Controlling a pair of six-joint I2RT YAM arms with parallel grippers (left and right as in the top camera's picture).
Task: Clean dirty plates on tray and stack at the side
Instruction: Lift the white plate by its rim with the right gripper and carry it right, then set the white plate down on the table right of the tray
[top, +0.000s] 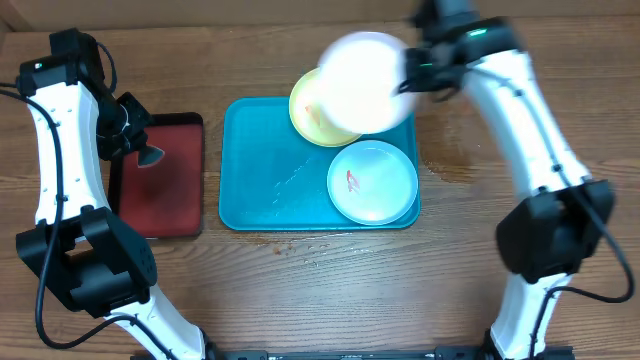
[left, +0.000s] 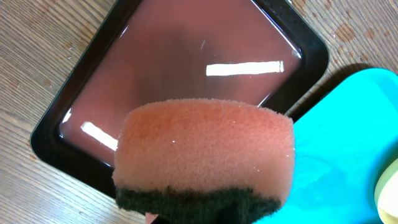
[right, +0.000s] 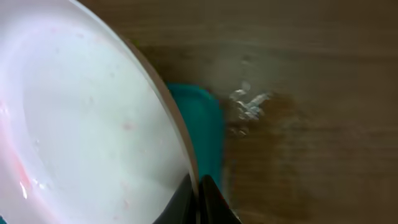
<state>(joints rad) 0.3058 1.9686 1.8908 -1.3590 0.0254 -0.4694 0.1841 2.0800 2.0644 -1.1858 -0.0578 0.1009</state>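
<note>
Closest to the overhead lens: white round plastic plate (top: 362, 82), held up above the tray and blurred. In the right wrist view it fills the left of the frame, with faint pink smears on it. right gripper (right: 199, 190) has its jaws pinched on the plate's rim at bottom centre.

Under it, at the upper right of the large teal-blue rectangular plastic tray (top: 260, 170), lies the yellow-green round plate (top: 308, 112), partly covered. The pale mint-blue round plate (top: 372, 182) sits in the tray's lower right corner, with a small red smear near its centre. Wet streaks show on the bare tray floor.

The wooden table (top: 300, 290) has a damp patch just right of the tray. Just left of the tray is a smaller dark red tray with black rim (top: 160, 190). left gripper (top: 140, 150) hangs over its upper left, clamped on an orange sponge with dark green scouring layer (left: 205, 155).
</note>
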